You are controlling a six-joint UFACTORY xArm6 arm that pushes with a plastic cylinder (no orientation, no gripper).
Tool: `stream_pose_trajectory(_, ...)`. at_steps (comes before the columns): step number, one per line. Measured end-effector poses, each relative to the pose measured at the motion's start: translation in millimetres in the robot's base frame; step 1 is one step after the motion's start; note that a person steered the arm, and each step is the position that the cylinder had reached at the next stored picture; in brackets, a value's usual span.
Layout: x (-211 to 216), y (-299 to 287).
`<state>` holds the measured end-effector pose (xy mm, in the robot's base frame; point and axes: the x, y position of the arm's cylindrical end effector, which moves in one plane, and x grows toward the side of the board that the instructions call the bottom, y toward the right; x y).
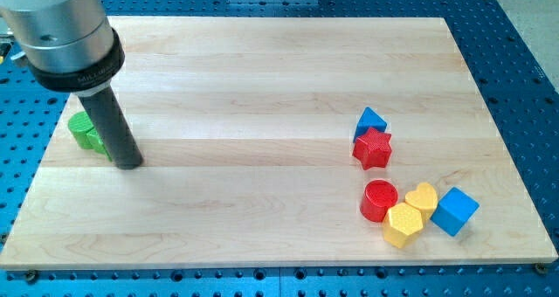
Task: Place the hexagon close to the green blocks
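The yellow hexagon (403, 224) lies near the view's bottom right, touching a red cylinder (379, 200) and a yellow heart (423, 197). The green blocks (84, 131) sit at the board's left edge, partly hidden behind my rod. My tip (129, 162) rests on the board just right of and below the green blocks, far to the left of the hexagon.
A blue cube (455, 211) sits right of the yellow heart. A red star (373, 148) and a blue triangle-like block (370, 121) lie above that cluster. The wooden board (262, 79) rests on a blue perforated table.
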<state>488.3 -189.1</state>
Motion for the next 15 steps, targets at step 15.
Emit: stream_pose_trajectory(15,103,285)
